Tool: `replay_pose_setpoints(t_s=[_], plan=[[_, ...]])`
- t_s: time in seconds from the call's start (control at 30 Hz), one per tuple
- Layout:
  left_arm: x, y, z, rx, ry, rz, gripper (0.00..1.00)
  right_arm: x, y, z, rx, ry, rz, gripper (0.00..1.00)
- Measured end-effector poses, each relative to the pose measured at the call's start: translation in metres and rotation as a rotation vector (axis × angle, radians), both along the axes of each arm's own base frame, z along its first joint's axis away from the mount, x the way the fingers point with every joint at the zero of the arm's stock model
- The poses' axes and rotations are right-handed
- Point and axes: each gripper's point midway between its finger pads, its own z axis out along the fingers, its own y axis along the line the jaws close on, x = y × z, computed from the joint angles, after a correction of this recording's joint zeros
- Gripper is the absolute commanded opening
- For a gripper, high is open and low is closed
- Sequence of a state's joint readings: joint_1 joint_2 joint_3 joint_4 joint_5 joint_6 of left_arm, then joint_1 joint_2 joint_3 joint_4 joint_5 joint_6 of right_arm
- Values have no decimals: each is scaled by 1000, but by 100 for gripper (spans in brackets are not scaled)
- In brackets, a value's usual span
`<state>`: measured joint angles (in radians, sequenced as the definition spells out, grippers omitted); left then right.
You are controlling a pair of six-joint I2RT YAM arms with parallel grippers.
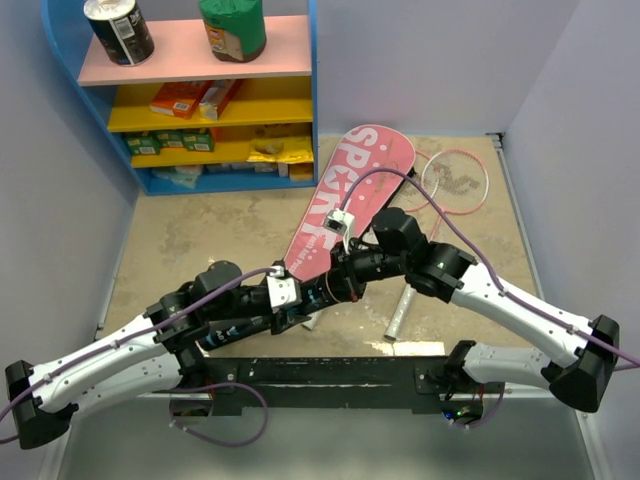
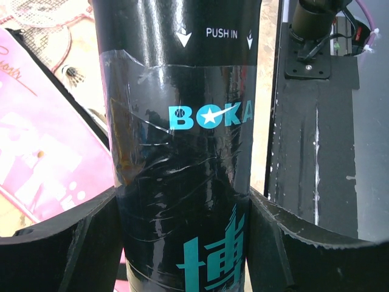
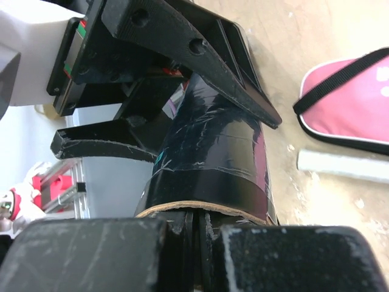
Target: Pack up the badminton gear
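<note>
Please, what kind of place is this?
Probably a robot test cell: plain walls enclose the table, two arms are bolted at its edge, and a blue shelf holds snacks.

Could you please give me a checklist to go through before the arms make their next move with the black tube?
1. Left gripper clamped on the black tube: ok, a finger on each side of it.
2. Right gripper hold at the tube's end: cannot tell; its fingers are nearly together at the rim.
3. Shuttlecock in the tube: not ok, it lies on the table by the rackets.
4. Rackets in the pink cover: not ok, they lie beside it.
5. Cover open to take them: cannot tell.
</note>
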<state>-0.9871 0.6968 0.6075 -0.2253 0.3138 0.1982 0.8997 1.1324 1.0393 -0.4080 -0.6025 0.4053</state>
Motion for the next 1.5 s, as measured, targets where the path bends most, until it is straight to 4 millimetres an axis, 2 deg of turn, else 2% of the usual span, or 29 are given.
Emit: replay_pose_setpoints(t_s=[0.07,0.1,0.13,0.23,0.4,0.5,0.6,0.7,0.83,0.93,1.07,1.17,1.23,1.37,1.5], plan=[[-2,3,0,3,3,0,0,-2,4,0,19,6,2,3],[-2,4,-1,5,5,0,0,-3,6,0,28,8,4,9],[-3,5,-1,7,7,0,0,-3,8,0,34,11,4,22],[-4,8,-6,23,17,2,0,-3,8,2,41,17,-6,38],[-6,8,-7,26,23,-6,0,0,-1,6,31,-8,-57,46],[-6,4,-6,17,22,-19,0,2,-9,12,8,-28,-96,55],[-5,-1,0,-9,12,-26,0,6,-21,25,-14,-72,-150,61],[-2,-6,8,-40,-5,-26,0,12,-32,42,-25,-121,-212,63],[0,-11,12,-62,-7,-27,0,30,-47,65,-20,-175,-323,63],[-2,-13,6,-42,11,-39,0,60,-62,81,-9,-214,-450,63],[-3,-13,5,-41,14,-44,0,100,-86,84,-46,-239,-626,64],[-3,-14,5,-41,14,-44,0,130,-100,75,-99,-238,-731,63],[-3,-14,5,-41,14,-44,0,152,-110,61,-151,-220,-791,61],[-3,-14,5,-41,15,-44,0,192,-125,12,-285,-162,-862,61],[-3,-14,5,-41,15,-46,0,207,-127,-37,-399,-109,-845,62]])
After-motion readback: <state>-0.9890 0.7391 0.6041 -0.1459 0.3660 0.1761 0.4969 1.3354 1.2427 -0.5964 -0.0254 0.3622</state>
